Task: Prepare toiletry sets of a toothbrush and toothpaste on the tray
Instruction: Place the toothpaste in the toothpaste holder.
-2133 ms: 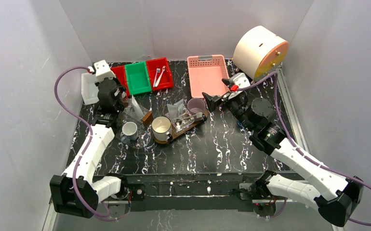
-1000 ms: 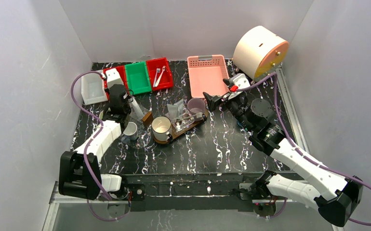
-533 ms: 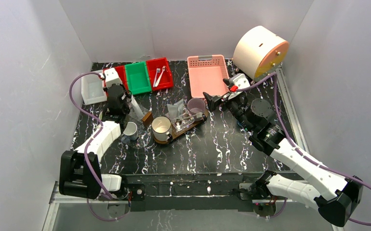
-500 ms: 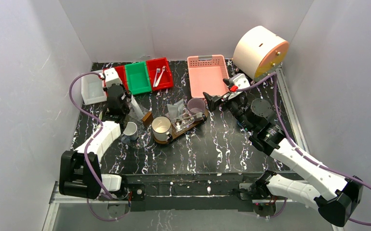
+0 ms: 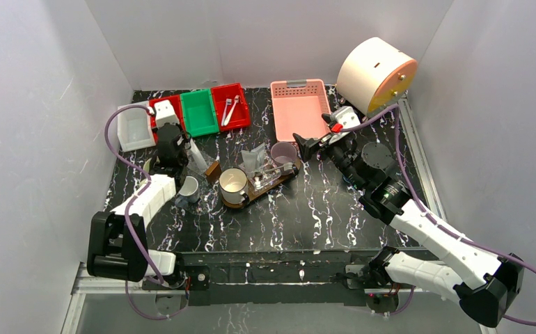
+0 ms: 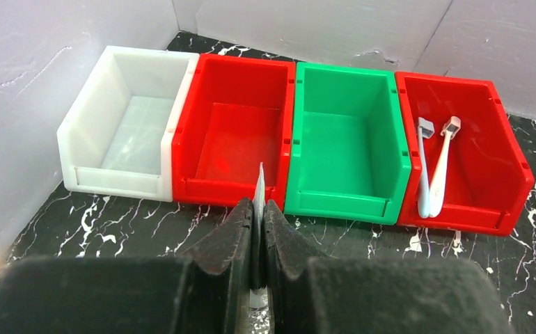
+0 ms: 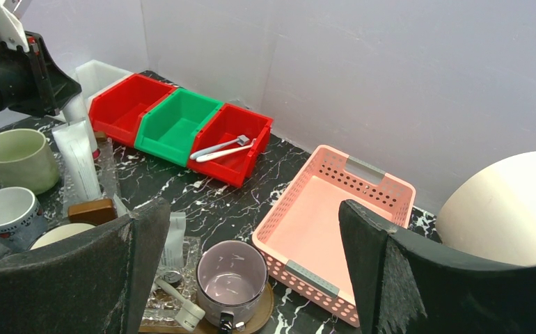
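Though only edge-on, white tube (image 6: 259, 184) between fingertips (image 6: 239, 217) of left end effector (image 6: 257, 212).

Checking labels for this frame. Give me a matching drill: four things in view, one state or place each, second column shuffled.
Things:
1. green bin
2. rightmost red bin
3. purple mug
4. left fingers

States or places:
A. standing on one end of the tray
B. shut on a thin white item
C. empty
D. holds two toothbrushes

Pairs: 1-C, 2-D, 3-A, 4-B
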